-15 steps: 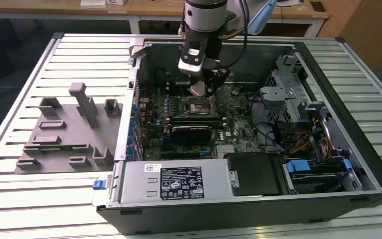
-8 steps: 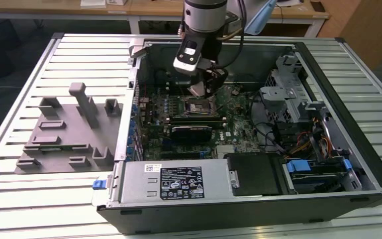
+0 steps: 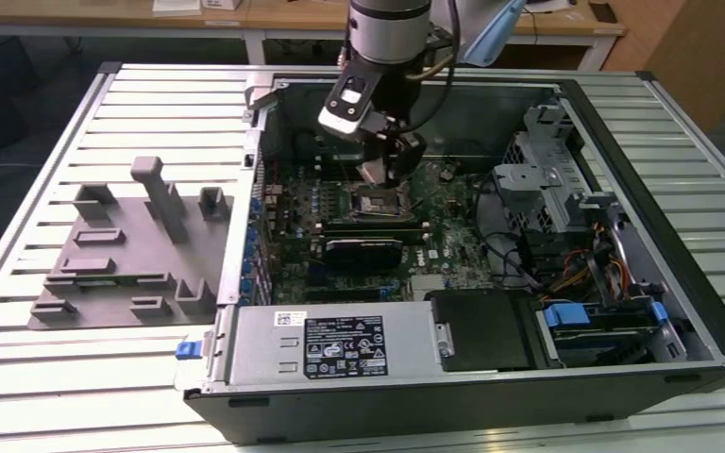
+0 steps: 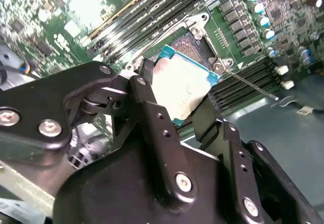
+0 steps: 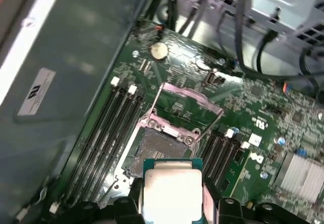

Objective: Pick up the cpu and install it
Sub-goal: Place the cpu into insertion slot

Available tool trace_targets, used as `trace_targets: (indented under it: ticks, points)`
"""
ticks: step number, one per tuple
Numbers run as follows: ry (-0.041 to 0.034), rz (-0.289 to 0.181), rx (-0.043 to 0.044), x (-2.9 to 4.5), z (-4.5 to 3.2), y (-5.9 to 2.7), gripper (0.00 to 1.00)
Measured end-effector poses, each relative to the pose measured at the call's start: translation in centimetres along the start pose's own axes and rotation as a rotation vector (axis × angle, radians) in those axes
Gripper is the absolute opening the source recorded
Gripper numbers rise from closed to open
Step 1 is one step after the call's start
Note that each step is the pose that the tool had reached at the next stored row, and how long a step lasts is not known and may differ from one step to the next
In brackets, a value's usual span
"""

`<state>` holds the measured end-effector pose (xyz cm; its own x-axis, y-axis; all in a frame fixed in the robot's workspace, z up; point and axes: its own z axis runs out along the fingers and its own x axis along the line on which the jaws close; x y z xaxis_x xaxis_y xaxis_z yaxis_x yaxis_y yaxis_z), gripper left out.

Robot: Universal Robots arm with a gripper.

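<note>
Even room light, glare on cpu (image 5: 172, 196), shadow inside case (image 3: 489, 118)

The claw (image 5: 173, 213) grips the cpu (image 5: 172, 187) close over the open socket (image 5: 158, 150) on the motherboard (image 5: 263, 114)

Socket (image 5: 154, 150) bare beneath the cpu (image 5: 172, 193), raised load plate (image 5: 192, 96) and memory slots (image 5: 109, 128) alongside.

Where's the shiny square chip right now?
In both wrist views the cpu is pinched between the jaws, held close over the open socket on the green motherboard, inside the computer case.
</note>
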<state>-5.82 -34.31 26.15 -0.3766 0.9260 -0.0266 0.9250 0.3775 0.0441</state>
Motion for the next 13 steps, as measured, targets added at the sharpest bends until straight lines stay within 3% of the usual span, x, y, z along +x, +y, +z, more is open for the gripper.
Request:
trace_targets:
  ticks: [13]
  points:
    - [-0.0104,0.236,0.0063,0.01,0.48,-0.02,0.55]
